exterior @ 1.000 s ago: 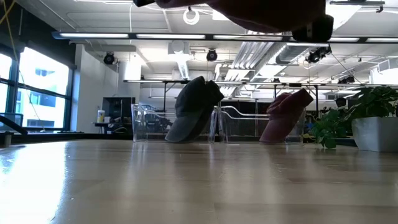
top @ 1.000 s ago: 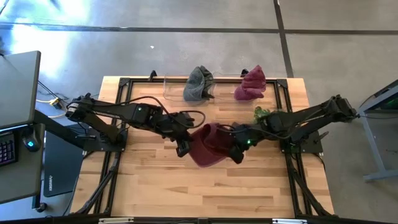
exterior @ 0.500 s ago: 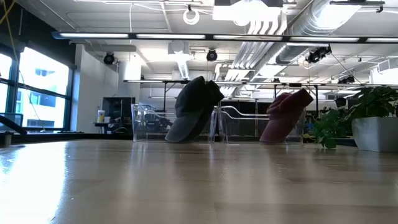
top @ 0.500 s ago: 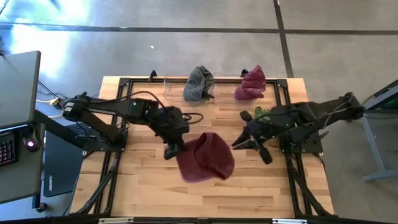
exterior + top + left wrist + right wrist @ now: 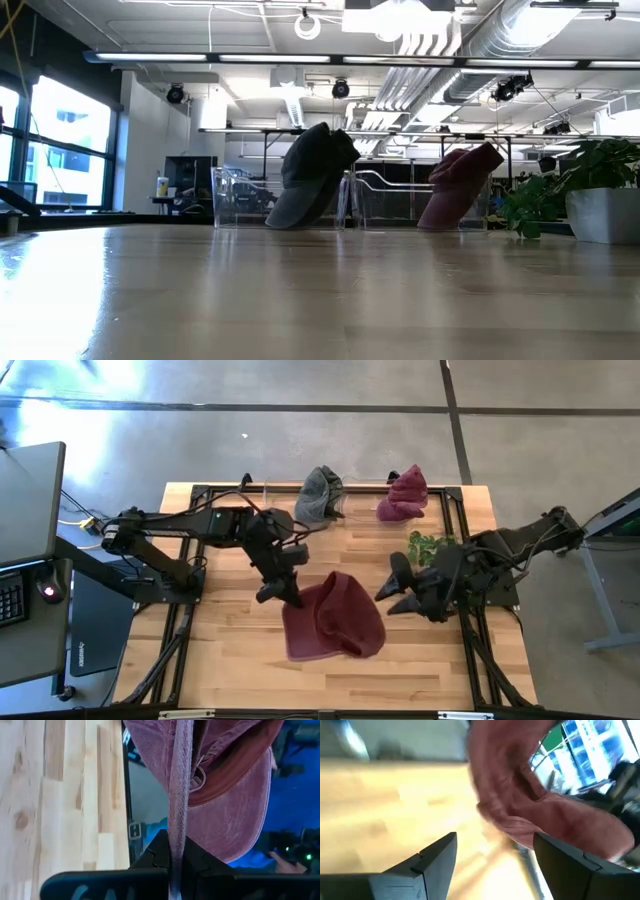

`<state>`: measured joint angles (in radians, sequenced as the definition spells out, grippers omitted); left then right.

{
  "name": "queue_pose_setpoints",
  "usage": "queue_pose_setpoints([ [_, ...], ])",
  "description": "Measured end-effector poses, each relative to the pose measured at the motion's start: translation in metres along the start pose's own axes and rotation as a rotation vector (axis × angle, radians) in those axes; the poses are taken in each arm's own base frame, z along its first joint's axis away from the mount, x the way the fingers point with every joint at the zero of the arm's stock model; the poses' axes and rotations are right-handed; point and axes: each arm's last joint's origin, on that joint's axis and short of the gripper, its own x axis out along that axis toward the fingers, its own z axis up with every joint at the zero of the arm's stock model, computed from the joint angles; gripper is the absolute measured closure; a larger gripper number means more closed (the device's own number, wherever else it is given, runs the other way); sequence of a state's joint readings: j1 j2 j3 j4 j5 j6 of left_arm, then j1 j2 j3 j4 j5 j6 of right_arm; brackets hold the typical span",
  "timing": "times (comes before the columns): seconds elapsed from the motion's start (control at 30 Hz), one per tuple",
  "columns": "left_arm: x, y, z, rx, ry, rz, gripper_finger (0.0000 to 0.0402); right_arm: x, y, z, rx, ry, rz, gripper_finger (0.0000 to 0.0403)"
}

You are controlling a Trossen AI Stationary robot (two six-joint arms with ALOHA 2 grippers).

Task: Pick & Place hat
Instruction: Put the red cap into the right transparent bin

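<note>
The dark red hat (image 5: 335, 618) hangs over the middle of the table, out of the low view. My left gripper (image 5: 283, 596) is at the hat's left edge and shut on it; its wrist view shows the hat (image 5: 225, 810) spreading beyond the fingers. My right gripper (image 5: 394, 588) stands open to the right of the hat, apart from it. Its wrist view shows the hat (image 5: 520, 795) blurred beyond the spread fingers. My left gripper pinches a narrow edge band of the hat (image 5: 176, 845) between its two fingers; the band runs straight out from between them. The rest of the hat spreads toward the table's right, away from the gripper. No part of it shows on the table in the low view.
At the table's far edge a grey hat (image 5: 318, 495) and another dark red hat (image 5: 405, 492) sit propped on a clear stand (image 5: 240, 200). A potted plant (image 5: 428, 543) stands at the far right. Bare wood lies near and left.
My right gripper has opened, let go of the hat and drawn back toward the table's right edge. My left gripper keeps its hold. The hat, bunched between both grippers before, has swung toward the near edge and spread out.
</note>
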<state>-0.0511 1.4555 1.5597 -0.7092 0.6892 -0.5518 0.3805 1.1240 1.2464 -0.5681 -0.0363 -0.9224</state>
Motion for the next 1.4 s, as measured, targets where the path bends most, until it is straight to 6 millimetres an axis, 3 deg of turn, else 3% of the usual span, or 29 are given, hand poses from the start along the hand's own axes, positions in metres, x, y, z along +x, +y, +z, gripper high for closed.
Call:
queue_pose_setpoints([
  [0.17, -0.002, -0.001, 0.008, -0.02, -0.083, 0.008, 0.0402, 0.002, 0.0, 0.002, -0.331, 0.074, -0.045, 0.0148],
  [0.37, -0.002, -0.003, 0.012, -0.026, -0.134, 0.009, 0.0402, 0.007, 0.002, 0.003, -0.47, 0.067, -0.027, 0.0175],
  [0.5, -0.002, -0.004, 0.013, -0.024, -0.142, 0.003, 0.0402, 0.006, 0.001, 0.002, -0.487, 0.108, -0.049, 0.0226],
  [0.67, -0.002, -0.004, 0.013, -0.023, -0.143, 0.005, 0.0401, 0.006, 0.0, 0.001, -0.447, 0.149, -0.071, 0.0334],
  [0.77, -0.002, -0.003, 0.013, -0.026, -0.169, 0.038, 0.0394, 0.006, 0.0, 0.001, -0.376, 0.148, -0.075, 0.0387],
  [0.97, -0.006, 0.003, 0.017, -0.007, -0.226, 0.123, 0.0325, 0.006, 0.001, 0.001, -0.039, 0.119, -0.084, 0.0383],
  [1.17, -0.022, 0.028, 0.015, -0.052, -0.175, 0.24, 0.0244, 0.002, -0.004, -0.001, 0.364, 0.132, -0.125, 0.0381],
  [1.4, -0.059, 0.053, -0.008, -0.205, -0.069, 0.583, 0.0224, -0.02, -0.027, -0.019, 0.821, 0.215, -0.181, 0.0388],
])
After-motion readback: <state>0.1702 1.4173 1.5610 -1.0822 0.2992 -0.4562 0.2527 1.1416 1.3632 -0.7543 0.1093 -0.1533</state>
